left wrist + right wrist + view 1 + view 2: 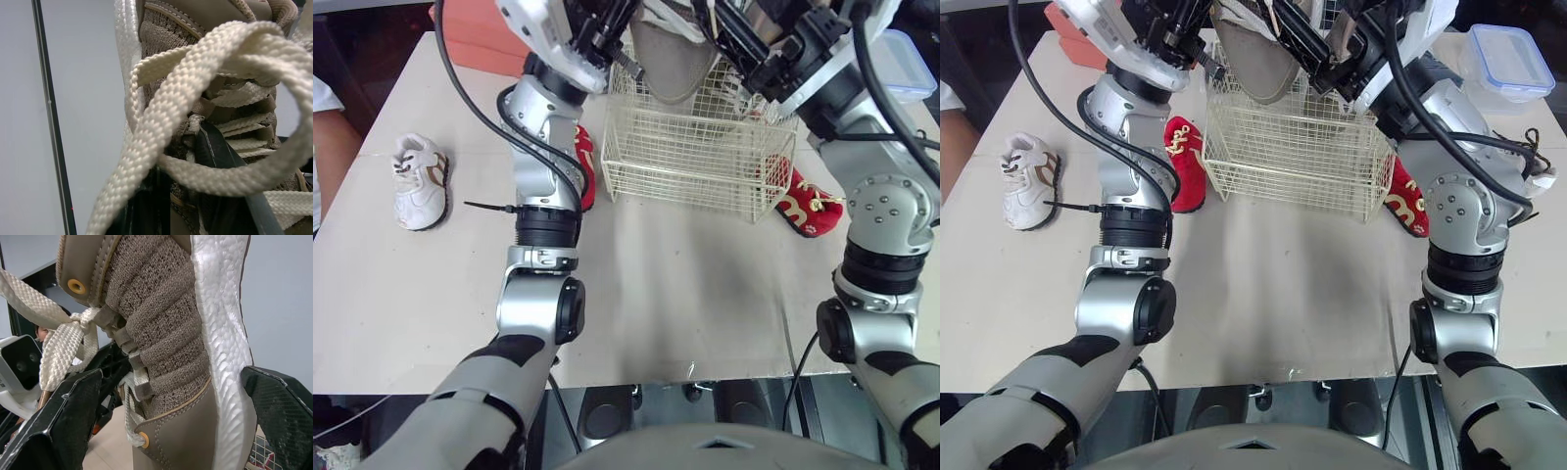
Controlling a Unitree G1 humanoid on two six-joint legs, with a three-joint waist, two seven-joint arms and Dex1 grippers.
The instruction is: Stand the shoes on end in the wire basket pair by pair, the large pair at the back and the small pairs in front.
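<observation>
A large brown knit shoe (674, 61) with a white sole and cream laces hangs above the back of the cream wire basket (695, 162). Both grippers hold it. My left gripper (188, 186) is shut at the laces and tongue. My right gripper (166, 406) is shut across the shoe, one finger (281, 411) against the white sole. A small white shoe (419, 181) with brown stripes lies at the table's left. One red shoe (1185, 162) lies against the basket's left side, and another red shoe (1405, 201) lies at its right, partly behind the wire.
A clear plastic box with a blue lid (1506, 59) stands at the back right. A salmon-coloured box (480, 34) sits at the back left. A person's arm (331, 147) shows at the table's left edge. The beige table (705, 294) spreads in front of the basket.
</observation>
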